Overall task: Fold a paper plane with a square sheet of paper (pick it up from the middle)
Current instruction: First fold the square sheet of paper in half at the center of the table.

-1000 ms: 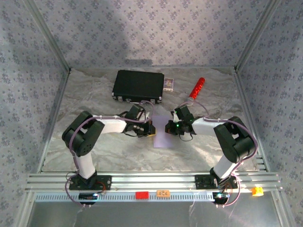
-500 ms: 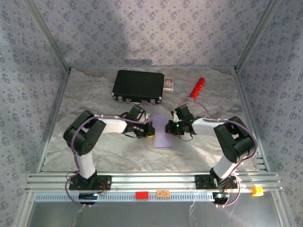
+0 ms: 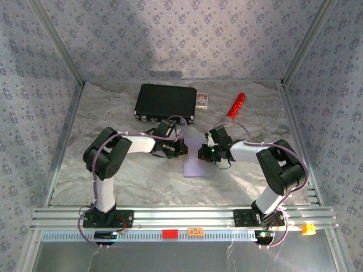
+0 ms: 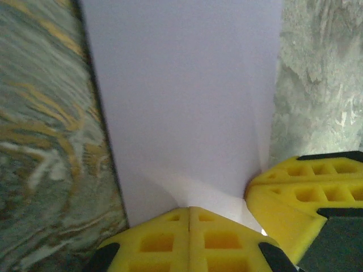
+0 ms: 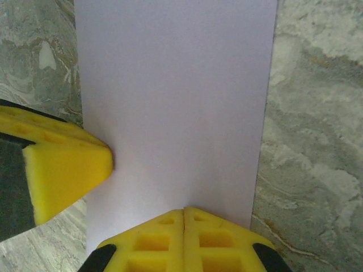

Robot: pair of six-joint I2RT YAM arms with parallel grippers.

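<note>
The square sheet of paper [image 3: 195, 164], pale lilac, lies flat on the marbled table as a narrow upright rectangle, not in the shape of a paper plane. In the wrist views the sheet [image 4: 187, 102] [image 5: 176, 102] runs away from both cameras. My left gripper [image 3: 182, 150] [image 4: 190, 211] is shut, with its yellow tip resting on the sheet's left edge, where the paper creases slightly. My right gripper [image 3: 202, 153] [image 5: 184, 211] is shut too, its tip pressing on the right edge. Each wrist view also catches the other gripper's yellow fingers [image 4: 306, 192] [image 5: 68, 164] touching the sheet.
A black case [image 3: 165, 102] lies at the back of the table, with a small white-and-dark card box [image 3: 202, 100] at its right end. A red-and-silver cylinder [image 3: 236, 106] lies further right. Patterned walls close in three sides, and a metal rail [image 3: 181, 215] runs along the front.
My left gripper has slid toward the far end along the sheet's left edge, and its elbow has swung right. The right arm and the sheet have stayed put.
</note>
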